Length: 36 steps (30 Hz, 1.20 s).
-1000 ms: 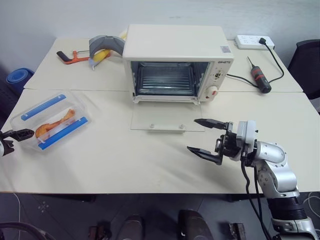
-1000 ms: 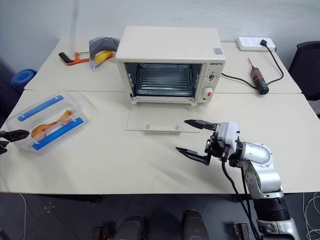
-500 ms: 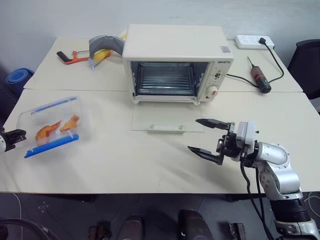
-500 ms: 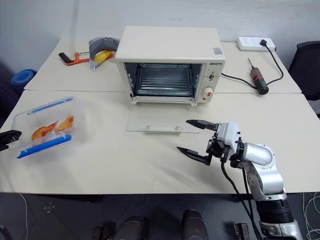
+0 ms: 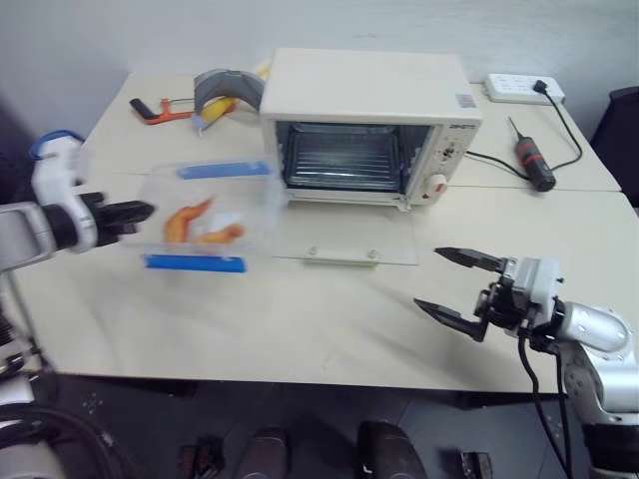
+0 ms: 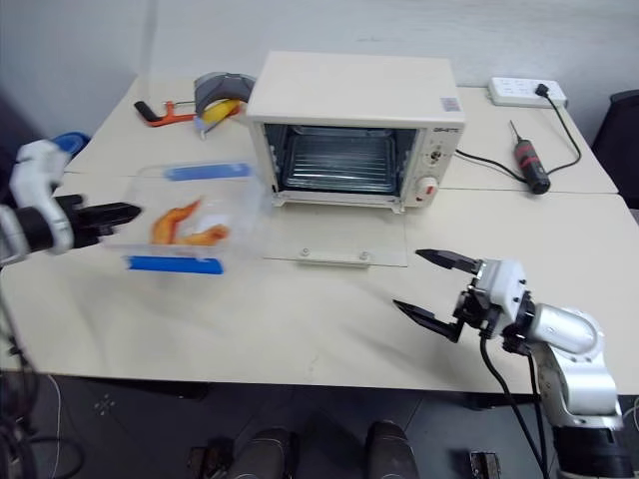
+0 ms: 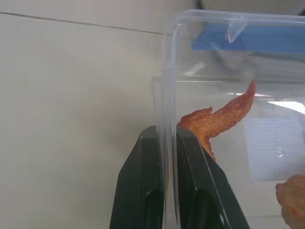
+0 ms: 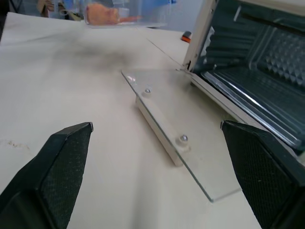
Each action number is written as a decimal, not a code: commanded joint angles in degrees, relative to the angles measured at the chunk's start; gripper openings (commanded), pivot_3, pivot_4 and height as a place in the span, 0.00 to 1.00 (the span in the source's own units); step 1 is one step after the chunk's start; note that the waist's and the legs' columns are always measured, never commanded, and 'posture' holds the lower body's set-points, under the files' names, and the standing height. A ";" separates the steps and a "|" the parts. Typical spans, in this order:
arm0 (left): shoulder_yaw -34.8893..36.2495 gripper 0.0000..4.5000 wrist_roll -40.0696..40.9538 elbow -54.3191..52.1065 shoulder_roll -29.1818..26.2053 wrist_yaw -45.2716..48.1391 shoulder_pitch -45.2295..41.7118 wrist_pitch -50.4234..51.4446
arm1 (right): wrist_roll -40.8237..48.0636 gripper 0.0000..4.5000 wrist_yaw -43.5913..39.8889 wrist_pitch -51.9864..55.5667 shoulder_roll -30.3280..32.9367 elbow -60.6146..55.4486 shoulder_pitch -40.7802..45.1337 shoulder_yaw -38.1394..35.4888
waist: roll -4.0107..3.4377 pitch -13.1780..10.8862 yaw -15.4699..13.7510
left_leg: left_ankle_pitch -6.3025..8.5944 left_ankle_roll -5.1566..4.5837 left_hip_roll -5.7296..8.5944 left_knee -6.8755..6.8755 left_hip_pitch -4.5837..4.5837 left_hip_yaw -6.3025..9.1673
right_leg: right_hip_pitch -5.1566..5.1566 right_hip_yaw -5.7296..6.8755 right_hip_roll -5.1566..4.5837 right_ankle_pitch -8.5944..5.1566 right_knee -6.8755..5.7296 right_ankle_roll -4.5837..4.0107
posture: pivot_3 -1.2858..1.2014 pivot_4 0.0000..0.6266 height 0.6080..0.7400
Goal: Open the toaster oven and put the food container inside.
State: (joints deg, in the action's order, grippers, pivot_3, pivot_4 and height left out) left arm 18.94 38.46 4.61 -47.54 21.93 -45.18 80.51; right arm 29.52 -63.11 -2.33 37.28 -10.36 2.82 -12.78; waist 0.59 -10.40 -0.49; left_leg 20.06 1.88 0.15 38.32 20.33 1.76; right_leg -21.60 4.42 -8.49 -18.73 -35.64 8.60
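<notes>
My left claw (image 5: pixel 140 211) carries the food container (image 5: pixel 208 217) above the tabletop (image 5: pixel 300 319).
In the left middle of the frame, my left claw pinches the container's clear end wall, both fingers (image 7: pixel 143 191) pressed tight on it, orange food showing inside between two blue strips. The toaster oven (image 5: pixel 369 130) sits at upper centre, its glass door (image 5: pixel 361 239) dropped flat onto the tabletop, rack bare. At lower right my right claw (image 5: pixel 457 284) hangs spread wide, holding nothing, near the door.
</notes>
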 commanded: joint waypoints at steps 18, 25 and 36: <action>-6.60 0.22 -10.20 -2.77 26.52 -15.07 -10.75 -0.20 | 1.12 1.00 8.28 -0.22 -1.43 -12.02 -9.89 -3.44 | 0.01 -0.01 -0.70 | 0.00 0.00 0.03 0.09 0.02 -0.04 | 0.00 -0.04 0.00 0.03 0.05 0.05 | 0.52 0.24 1.00; -3.61 0.68 -10.18 -4.75 29.66 -16.22 -11.30 0.31 | 0.93 1.00 8.22 -2.02 -1.93 -11.09 -11.29 -3.33 | 0.01 -0.01 -0.84 | 0.00 0.00 0.03 0.13 0.02 -0.04 | 0.02 -0.05 0.00 0.03 0.05 0.06 | 0.52 0.24 1.00; -3.41 0.87 -6.06 -4.02 15.61 10.44 -4.99 -19.61 | 9.54 1.00 7.93 7.23 1.43 -13.07 -10.23 -4.43 | -0.10 0.01 0.29 | -0.01 0.02 -0.02 0.02 -0.03 -0.06 | 0.02 -0.05 0.04 0.03 0.05 0.06 | 0.52 0.24 1.00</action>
State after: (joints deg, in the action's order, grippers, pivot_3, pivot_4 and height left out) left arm 15.42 32.40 0.67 -29.50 25.50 -51.70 66.79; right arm 35.28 -54.62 1.83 37.21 -20.35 -7.15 -15.67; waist 0.48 -10.39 -0.19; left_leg 20.05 1.90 0.13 38.26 20.26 1.68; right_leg -21.58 4.36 -8.46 -18.71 -35.57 8.65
